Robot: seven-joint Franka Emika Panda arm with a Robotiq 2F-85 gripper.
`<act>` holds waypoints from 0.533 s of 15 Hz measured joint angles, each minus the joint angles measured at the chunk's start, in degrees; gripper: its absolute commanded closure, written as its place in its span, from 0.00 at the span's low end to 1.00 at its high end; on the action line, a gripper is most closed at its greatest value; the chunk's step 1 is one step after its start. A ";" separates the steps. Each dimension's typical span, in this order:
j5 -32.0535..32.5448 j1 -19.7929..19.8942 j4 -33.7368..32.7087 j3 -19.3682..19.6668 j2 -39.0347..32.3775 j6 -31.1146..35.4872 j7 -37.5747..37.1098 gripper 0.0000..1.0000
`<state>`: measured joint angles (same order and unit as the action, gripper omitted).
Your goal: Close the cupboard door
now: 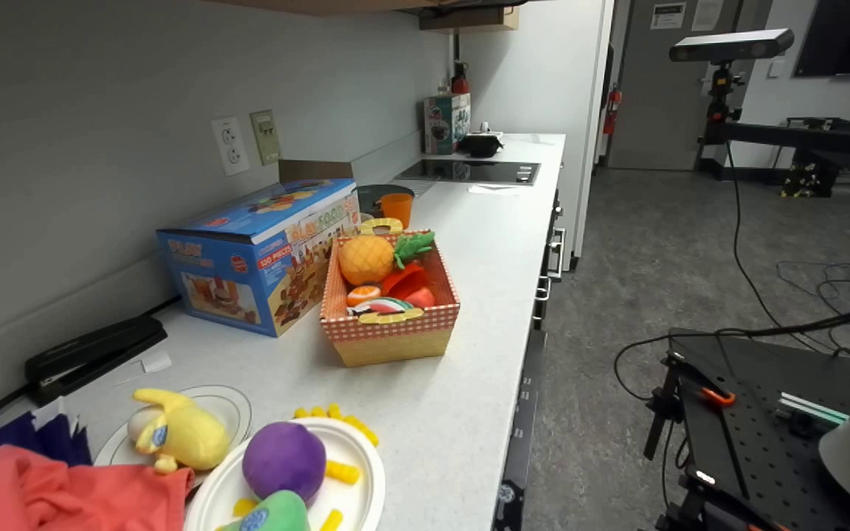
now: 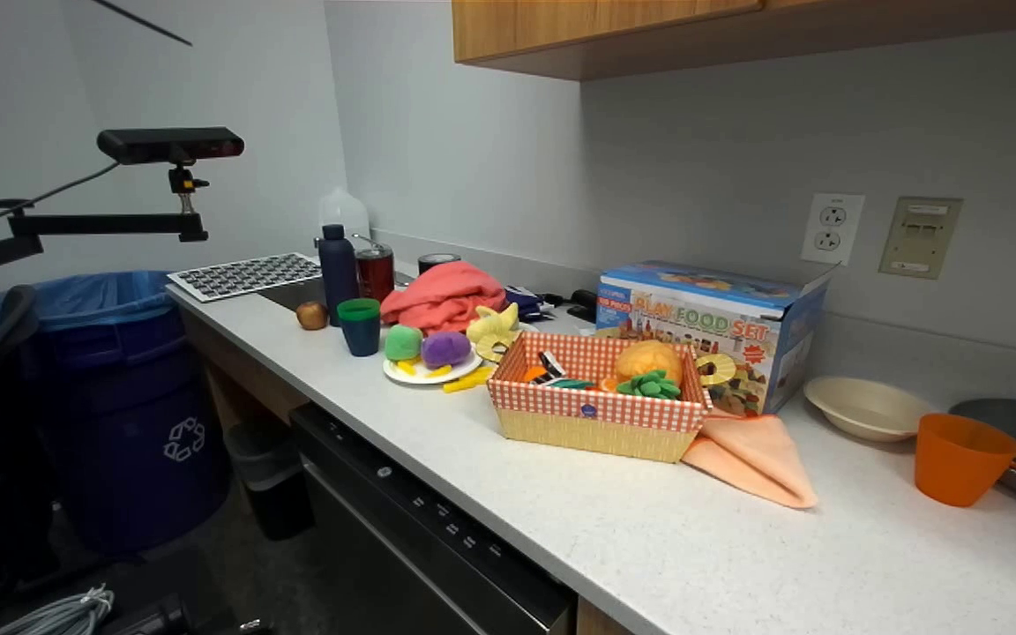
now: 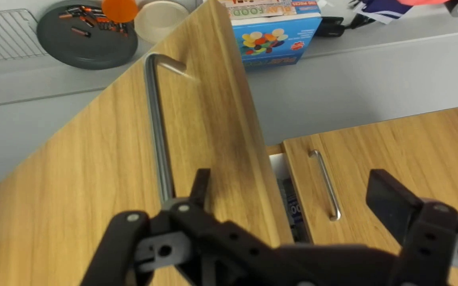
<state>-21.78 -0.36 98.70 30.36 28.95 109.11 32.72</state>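
The cupboard door [image 3: 105,159] is a wood-grain panel in the wrist view, standing ajar, with its free edge toward the camera. A long metal handle [image 3: 158,131] is on its face. My gripper [image 3: 290,183] is open and empty. Its left finger shows in front of the door's face near the handle, its right finger to the right of the door's edge; I cannot tell whether either touches. A gap right of the door shows part of the cupboard inside. The open door and gripper are out of view in both exterior views.
A neighbouring wooden door [image 3: 392,159] with a metal handle [image 3: 326,184] is flat against the cupboard. The cupboard's underside [image 2: 684,66] hangs over the counter [image 2: 825,564]. Below are a play food box [image 2: 702,309], a checked basket [image 2: 596,423] and an orange cup [image 2: 962,459].
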 measured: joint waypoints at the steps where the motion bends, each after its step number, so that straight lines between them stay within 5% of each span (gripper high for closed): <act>1: -1.09 -0.47 -0.04 -0.10 -0.41 0.23 0.09 0.00; 8: -6.52 -2.60 -0.04 -3.10 -4.27 5.67 0.95 0.00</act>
<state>-28.30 -2.96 98.66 27.26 24.68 114.77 33.67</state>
